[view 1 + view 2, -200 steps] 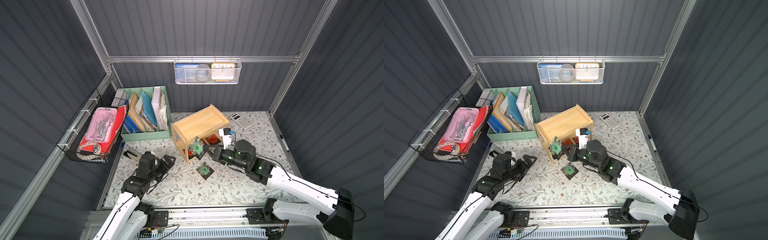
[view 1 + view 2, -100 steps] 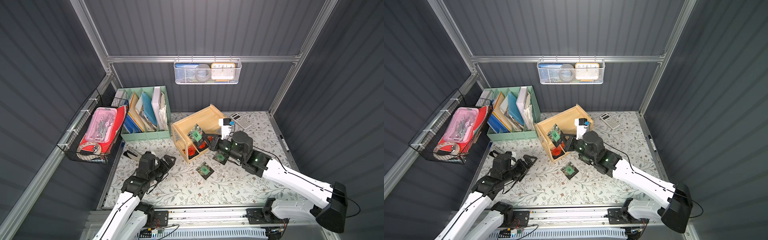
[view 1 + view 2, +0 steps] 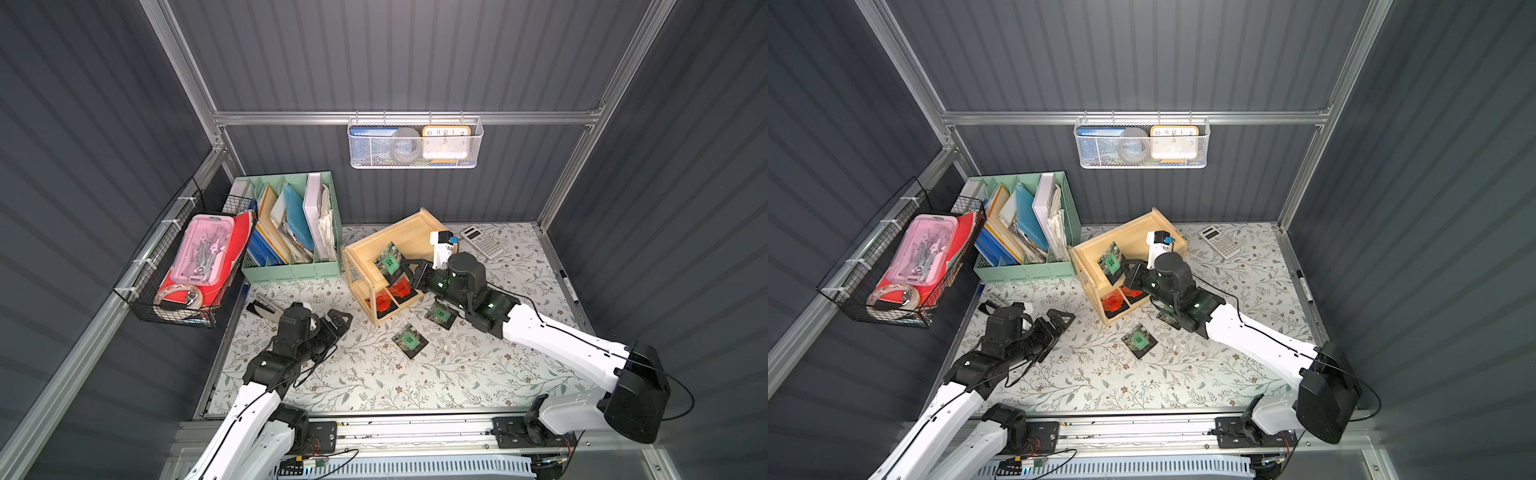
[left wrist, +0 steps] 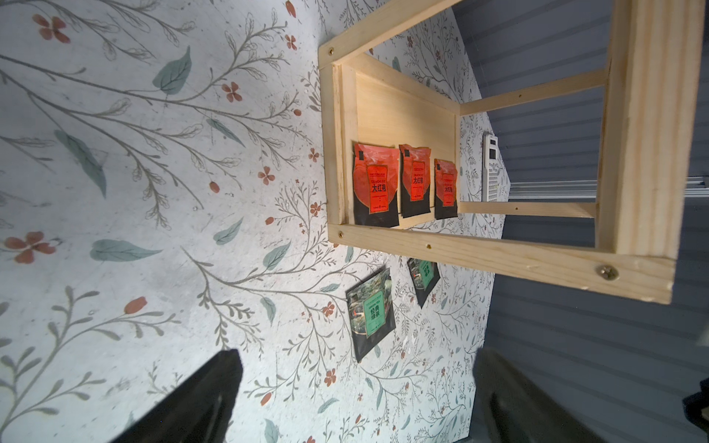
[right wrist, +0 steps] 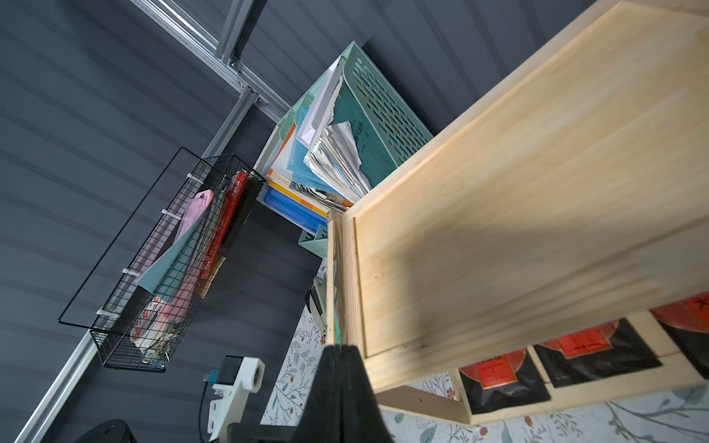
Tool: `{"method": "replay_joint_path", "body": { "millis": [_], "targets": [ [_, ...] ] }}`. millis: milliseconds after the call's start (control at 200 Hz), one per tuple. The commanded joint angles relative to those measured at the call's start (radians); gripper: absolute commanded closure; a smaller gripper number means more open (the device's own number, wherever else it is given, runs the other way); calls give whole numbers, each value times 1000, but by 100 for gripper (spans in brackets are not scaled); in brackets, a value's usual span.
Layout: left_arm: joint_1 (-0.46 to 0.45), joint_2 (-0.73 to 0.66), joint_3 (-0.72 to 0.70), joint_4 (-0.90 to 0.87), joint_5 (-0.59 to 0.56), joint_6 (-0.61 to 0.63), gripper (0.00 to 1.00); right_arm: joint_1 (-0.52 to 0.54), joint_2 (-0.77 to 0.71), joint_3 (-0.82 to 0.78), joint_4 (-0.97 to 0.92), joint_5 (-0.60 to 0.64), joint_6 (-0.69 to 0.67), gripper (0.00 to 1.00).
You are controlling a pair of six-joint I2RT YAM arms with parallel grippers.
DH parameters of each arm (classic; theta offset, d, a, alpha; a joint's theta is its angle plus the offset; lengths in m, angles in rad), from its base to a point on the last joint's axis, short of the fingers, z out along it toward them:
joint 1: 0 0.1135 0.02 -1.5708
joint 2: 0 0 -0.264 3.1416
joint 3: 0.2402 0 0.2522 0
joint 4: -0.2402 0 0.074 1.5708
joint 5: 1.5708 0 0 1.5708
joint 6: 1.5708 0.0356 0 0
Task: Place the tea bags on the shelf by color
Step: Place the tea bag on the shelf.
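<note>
The floral-patterned tabletop (image 3: 374,374) carries everything. At its back left corner stands the mint-green plastic file organizer (image 3: 291,272), which has no part in the sorting. Beside it, near the middle of the back edge and turned askew, sits the two-tier rack of light natural wood (image 3: 411,239). Its open side faces the arms, so both tiers can be reached.

The right gripper (image 3: 406,269) reaches in over the rack's front rim, pinched tight on a corner of a flat square black sachet with a green label (image 3: 390,262). The sachet hangs tilted over the upper tier, near that tier's front rim, with its label toward the top cameras. Whether its low edge touches the wood I cannot tell. A corner grip on so thin a packet probably leaves the rest free to settle flat once lowered. The left gripper (image 3: 341,321) hovers empty near the tabletop's left edge, fingers spread wide and pointed toward the rack, seemingly on standby.

Three black sachets with orange-red labels (image 4: 414,180) lie in a row on the lower tier, so that colour looks done and the upper tier falls to green. Another green-labelled black sachet (image 3: 409,340) lies flat on the tabletop just off the rack's front corner. A last green-labelled sachet (image 3: 440,314) lies partly under the right arm. Both are yet to be shelved.
</note>
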Motion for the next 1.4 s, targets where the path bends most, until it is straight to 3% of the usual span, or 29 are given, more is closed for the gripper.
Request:
{"method": "replay_joint_path", "body": {
  "millis": [0, 1396],
  "targets": [
    [4, 4, 27, 2, 14, 12, 0, -3, 34, 45, 52, -14, 31, 100],
    [4, 15, 25, -11, 34, 41, 0, 36, 158, 27, 105, 41, 155, 100]
  ]
}}
